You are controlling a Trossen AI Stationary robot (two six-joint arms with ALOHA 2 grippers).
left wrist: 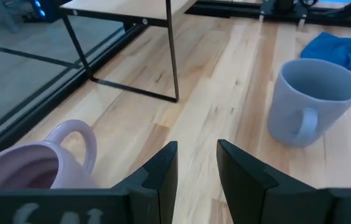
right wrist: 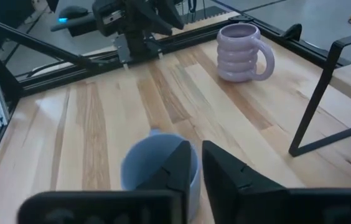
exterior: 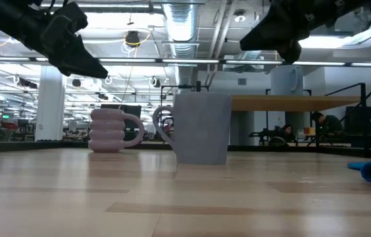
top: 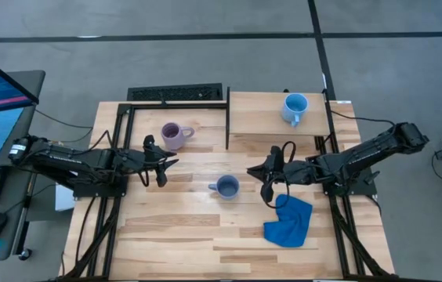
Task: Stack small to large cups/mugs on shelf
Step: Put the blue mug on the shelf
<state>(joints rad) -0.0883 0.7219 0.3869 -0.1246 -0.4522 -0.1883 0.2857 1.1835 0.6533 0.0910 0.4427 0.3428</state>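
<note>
The lilac mug [top: 172, 135] stands upright on the tabletop near the far edge, to the left of the shelf. Mid-table, the slate grey-blue mug [top: 226, 186] also stands upright. A light blue mug [top: 294, 108] sits on the pale wood shelf [top: 260, 117], which is raised on black bars. My left gripper [top: 170, 164] hovers above the table between the lilac mug [left wrist: 26, 168] and the grey-blue mug [left wrist: 312, 102], its fingers a little open. My right gripper [top: 254, 172] hovers to the right of the grey-blue mug [right wrist: 154, 165], slightly open and pointing at it.
A crumpled blue cloth [top: 289, 221] lies on the table near the right gripper, toward the near edge. The shelf's black legs [left wrist: 172, 56] stand on the table's far right part. A black frame runs along both table sides. Bare planks lie toward the near edge.
</note>
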